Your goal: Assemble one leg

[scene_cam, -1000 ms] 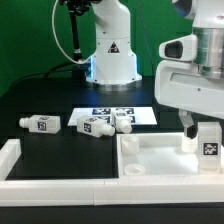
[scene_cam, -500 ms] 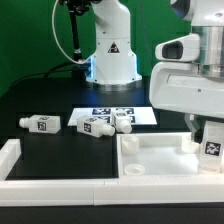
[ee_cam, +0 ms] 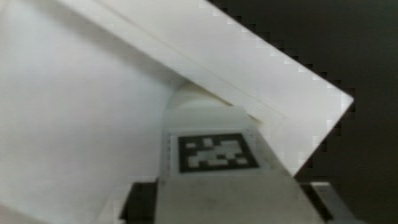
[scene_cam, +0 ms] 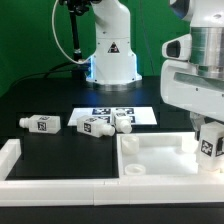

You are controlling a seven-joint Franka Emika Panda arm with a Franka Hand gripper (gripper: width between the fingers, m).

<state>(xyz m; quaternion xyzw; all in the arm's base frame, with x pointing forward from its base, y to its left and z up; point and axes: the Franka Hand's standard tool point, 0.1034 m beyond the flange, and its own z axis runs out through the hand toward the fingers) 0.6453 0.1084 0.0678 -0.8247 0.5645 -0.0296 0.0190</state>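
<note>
My gripper (scene_cam: pixel 208 132) is shut on a leg (scene_cam: pixel 209 144), a small white block with a black-and-white tag, held upright over the near right corner of the large white rimmed panel (scene_cam: pixel 150 160). In the wrist view the leg (ee_cam: pixel 222 160) fills the space between my dark fingers (ee_cam: pixel 143 203), its tag facing the camera, with the panel's corner rim (ee_cam: pixel 267 70) just beyond. Three more legs lie on the black table: one at the exterior view's left (scene_cam: pixel 39 123), and two side by side (scene_cam: pixel 97 125) (scene_cam: pixel 123 122) near the marker board (scene_cam: pixel 112 114).
The robot base (scene_cam: pixel 110 55) stands at the back centre with a black cable beside it. A white rimmed fence piece (scene_cam: pixel 10 160) runs along the front and the exterior view's left of the table.
My gripper with the leg has turned a little at the panel's corner. The loose legs have not moved.
</note>
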